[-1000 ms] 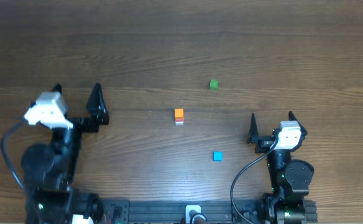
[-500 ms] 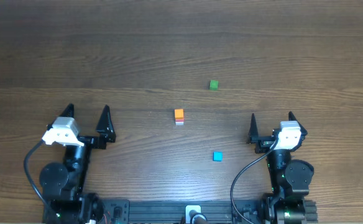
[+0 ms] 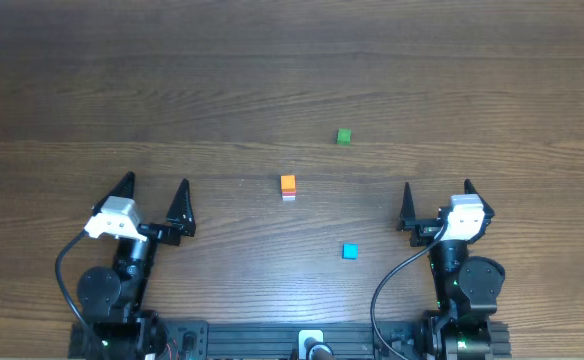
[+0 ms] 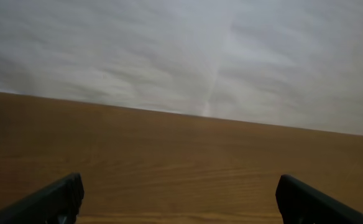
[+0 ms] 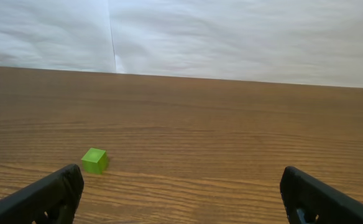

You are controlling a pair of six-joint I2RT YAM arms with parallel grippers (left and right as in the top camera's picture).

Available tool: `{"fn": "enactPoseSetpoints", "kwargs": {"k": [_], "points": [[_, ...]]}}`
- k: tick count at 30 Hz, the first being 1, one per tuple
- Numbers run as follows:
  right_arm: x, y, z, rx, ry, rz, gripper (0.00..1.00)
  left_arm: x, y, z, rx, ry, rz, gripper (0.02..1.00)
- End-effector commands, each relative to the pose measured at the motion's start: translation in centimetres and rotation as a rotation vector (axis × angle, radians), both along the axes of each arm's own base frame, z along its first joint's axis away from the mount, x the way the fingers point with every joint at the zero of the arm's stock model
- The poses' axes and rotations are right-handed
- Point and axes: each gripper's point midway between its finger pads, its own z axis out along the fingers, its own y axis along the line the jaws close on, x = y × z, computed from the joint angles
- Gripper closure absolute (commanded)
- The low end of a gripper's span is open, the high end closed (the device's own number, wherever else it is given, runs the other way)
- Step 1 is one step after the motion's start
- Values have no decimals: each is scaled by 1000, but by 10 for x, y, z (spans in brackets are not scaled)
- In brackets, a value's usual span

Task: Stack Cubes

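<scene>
The worktop (image 3: 492, 80) is brown wood with a fine grain running left to right, matt and smooth. Five small, sharp-edged cubes lie on it. An orange cube (image 3: 288, 182) sits on a red cube on a white cube (image 3: 288, 196) near the middle, the white one showing as a thin strip at the red one's near edge. A green cube (image 3: 344, 136) stands alone farther back and a little to the right, well apart from the stack. A blue cube (image 3: 349, 251) stands alone nearer the arms, also right of the stack and well apart from it.

The left gripper (image 3: 155, 182) hangs over the near left of the worktop, its two black, pointed fingers spread wide with nothing between them, touching no cube. The right gripper (image 3: 437, 186) is at the near right, its black fingers likewise spread wide and holding nothing. The blue cube lies to its left and slightly nearer, clear of the fingers. In the right wrist view the green cube lies ahead on bare wood, off toward one finger's side. Beyond the far edge hangs a pale, slightly creased backdrop (image 5: 243, 37).
</scene>
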Motion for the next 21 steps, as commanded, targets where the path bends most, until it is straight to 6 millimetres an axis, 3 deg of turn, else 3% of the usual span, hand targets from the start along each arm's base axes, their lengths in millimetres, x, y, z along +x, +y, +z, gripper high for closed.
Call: {"fn": "enactPoseSetpoints", "kwargs": {"k": [1,11,21], "points": [[0,1,-2,3,3,7,7,0,2,-17,51,54,4,18],[0,1,-2,3,3,7,9,1,12,-26,220,64,45,53],[0,1,-2,3,3,7,9,1,10,-27,225,66,42,18]]}}
